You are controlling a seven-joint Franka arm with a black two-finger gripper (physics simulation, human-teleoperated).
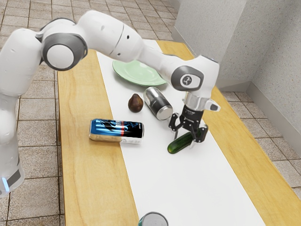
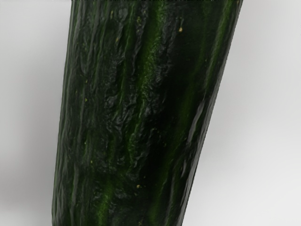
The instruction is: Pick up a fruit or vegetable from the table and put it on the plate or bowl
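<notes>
A dark green cucumber (image 1: 179, 143) lies on the white table runner (image 1: 188, 188), slanting toward the near left. My gripper (image 1: 188, 132) is lowered over its far end, open, with one finger on each side and gaps to the skin. The wrist view has the cucumber (image 2: 141, 122) very close under the hand, its bumpy skin running lengthwise. A pale green plate (image 1: 138, 73) rests at the far end of the runner, partly hidden behind my arm. A brown pear-shaped fruit (image 1: 136, 102) stands between the plate and the cucumber.
A silver can (image 1: 158, 102) lies on its side just behind my gripper, beside the brown fruit. A blue can (image 1: 116, 131) lies toward the exterior view's left of the cucumber. Another can's top (image 1: 153, 220) shows at the near edge. Wooden table (image 1: 80, 155) borders the runner.
</notes>
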